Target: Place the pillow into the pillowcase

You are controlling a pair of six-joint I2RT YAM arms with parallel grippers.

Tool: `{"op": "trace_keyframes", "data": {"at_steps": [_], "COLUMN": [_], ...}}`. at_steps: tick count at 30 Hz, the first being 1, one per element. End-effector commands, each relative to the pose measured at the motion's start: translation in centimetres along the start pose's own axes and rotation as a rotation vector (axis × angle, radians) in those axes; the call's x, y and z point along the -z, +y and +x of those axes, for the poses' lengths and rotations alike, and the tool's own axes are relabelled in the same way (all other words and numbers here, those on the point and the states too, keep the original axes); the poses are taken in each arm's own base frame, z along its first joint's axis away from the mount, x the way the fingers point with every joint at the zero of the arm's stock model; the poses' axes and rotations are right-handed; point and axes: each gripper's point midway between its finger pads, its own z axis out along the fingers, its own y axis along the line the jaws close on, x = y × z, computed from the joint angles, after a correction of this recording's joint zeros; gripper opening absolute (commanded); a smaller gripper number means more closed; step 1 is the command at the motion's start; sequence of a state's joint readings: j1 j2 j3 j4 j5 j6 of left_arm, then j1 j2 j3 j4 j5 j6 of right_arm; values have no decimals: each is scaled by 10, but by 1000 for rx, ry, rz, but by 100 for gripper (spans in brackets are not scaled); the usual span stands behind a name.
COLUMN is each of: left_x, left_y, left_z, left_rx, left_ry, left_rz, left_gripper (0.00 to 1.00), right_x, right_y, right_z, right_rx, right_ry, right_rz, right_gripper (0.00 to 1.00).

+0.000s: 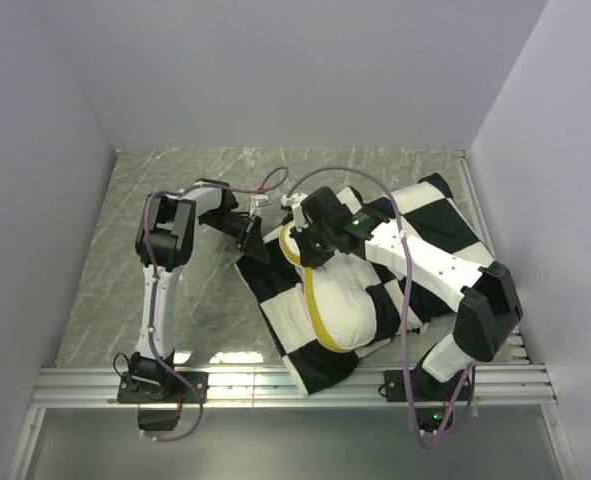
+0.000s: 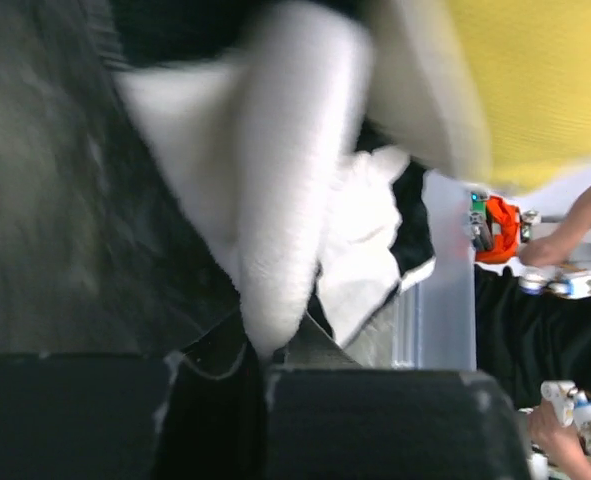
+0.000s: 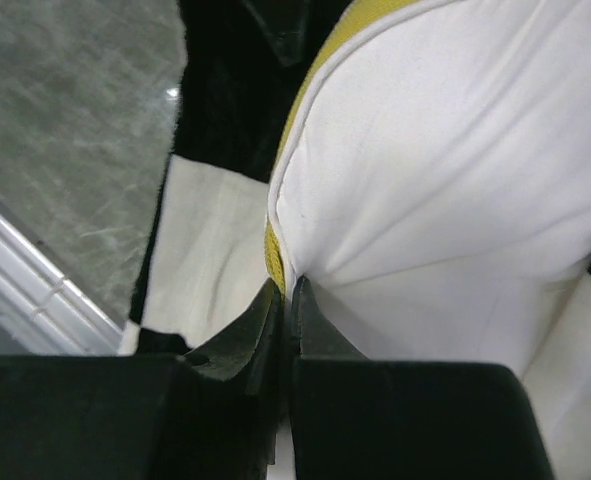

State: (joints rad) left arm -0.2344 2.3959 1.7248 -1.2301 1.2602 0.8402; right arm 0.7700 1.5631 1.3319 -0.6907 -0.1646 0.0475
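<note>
From above, the left arm (image 1: 158,290) rose from its base at the near rail (image 1: 295,385), bent at the elbow and reached right across the grey marbled table (image 1: 175,180). Its left tool (image 1: 257,248) sat at the left edge of the checkered pillowcase (image 1: 430,215). The right arm (image 1: 445,265) folded at its elbow over the near right corner and stretched back toward the middle, and its right tool (image 1: 308,252) pointed down onto the pillow (image 1: 355,300). The pillow lay on top of the spread pillowcase in the middle of the table, with its yellow band along the left side.

From the left wrist, in a blurred view, the left tool (image 2: 270,355) was pinched narrow on a fold of the pillowcase (image 2: 285,200), white plush with black patches beside it. The yellow of the pillow (image 2: 535,90) filled the upper right corner.

From the right wrist, the right tool (image 3: 287,300) was closed tight on the seam of the pillow (image 3: 455,180), just where the yellow band met the white cover. The cover puckered into creases at the grip. A white square of the pillowcase (image 3: 215,240) lay beneath, with the table (image 3: 65,120) and a strip of the rail (image 3: 35,285) to the left.
</note>
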Motion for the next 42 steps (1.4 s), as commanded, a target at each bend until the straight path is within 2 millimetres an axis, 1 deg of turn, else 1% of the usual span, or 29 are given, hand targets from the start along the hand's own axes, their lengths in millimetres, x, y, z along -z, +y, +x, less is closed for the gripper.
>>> {"op": "trace_keyframes", "data": {"at_steps": [1, 3, 4, 6, 7, 8, 10, 11, 14, 15, 18, 21, 23, 24, 25, 27, 28, 30, 31, 33, 34, 35, 36, 37, 38, 39, 40, 41, 42], "left_x": [38, 68, 72, 88, 87, 89, 90, 90, 97, 105, 128, 159, 184, 196, 210, 225, 235, 241, 242, 230, 213, 208, 172, 145, 138, 101, 77, 69, 36], "left_y": [-40, -56, -60, -78, -81, -86, -98, -101, -109, -110, -99, -75, -51, -37, -32, -27, -25, -38, -35, -58, -55, -70, -76, -67, -81, -90, -83, -87, -98], "left_z": [-9, -8, 5, 14, 33, 39, 56, 61, 77, 80, 85, 64, 37, 19, 1, -19, -30, -41, -38, -44, -27, -35, -37, -11, -22, -18, 7, 7, 7], "left_rx": [14, 28, 61, 43, 90, 99, 131, 139, 180, 185, 205, 193, 159, 144, 94, 46, -14, -110, -136, -249, -245, -332, -364, -341, -454, -479, -457, -493, -551], "left_ry": [-29, -74, -66, -62, -41, -42, -39, -37, -61, -83, -117, -174, -223, -276, -297, -323, -325, -316, -300, -269, -232, -241, -211, -159, -189, -174, -138, -149, -135], "left_rz": [-43, -106, -125, -190, -199, -209, -227, -231, -258, -280, -345, -405, -503, -557, -606, -670, -728, -791, -837, -880, -872, -922, -898, -886, -929, -886, -866, -909, -858], "left_gripper": [0, 0, 0, 0, 0, 0, 0, 0, 0, 0, 0, 0, 2, 9, 40, 61, 83, 99, 99, 99, 99, 99, 99, 99, 99, 99, 99, 99, 99], "right_x": [-19, -35, -50, -53, -62, -56, -51, -42, -16, -7, -1, -18, -39, -47, -60, -72, -84, -89, -96, -100, -105, -106, -107, -111, -113, -118, -117, -120, -120], "right_y": [-26, -60, -72, -101, -114, -126, -153, -161, -207, -230, -255, -233, -198, -185, -175, -145, -140, -134, -133, -133, -130, -126, -128, -123, -122, -123, -122, -119, -117], "right_z": [-1, 8, 8, -4, -4, -26, -43, -62, -89, -89, -96, -106, -118, -121, -121, -134, -131, -137, -134, -136, -134, -136, -137, -137, -138, -136, -137, -136, -136], "right_rx": [38, 33, 26, -7, -14, -37, -56, -56, -100, -132, -154, -156, -125, -104, -85, -79, -85, -110, -110, -121, -129, -147, -163, -174, -188, -194, -196, -201, -204], "right_ry": [-39, -8, -9, -37, -20, -66, -107, -152, -220, -219, -239, -254, -243, -238, -218, -223, -202, -199, -179, -180, -170, -173, -171, -161, -158, -146, -143, -138, -137], "right_rz": [121, 289, 340, 470, 523, 571, 695, 733, 891, 939, 991, 861, 732, 699, 673, 582, 551, 508, 499, 478, 443, 412, 392, 353, 333, 321, 309, 280, 261], "right_gripper": [0, 0, 0, 0, 0, 0, 0, 0, 0, 0, 0, 0, 0, 0, 0, 0, 0, 0, 0, 0, 0, 0, 0, 0, 0, 0, 0, 0, 0]}}
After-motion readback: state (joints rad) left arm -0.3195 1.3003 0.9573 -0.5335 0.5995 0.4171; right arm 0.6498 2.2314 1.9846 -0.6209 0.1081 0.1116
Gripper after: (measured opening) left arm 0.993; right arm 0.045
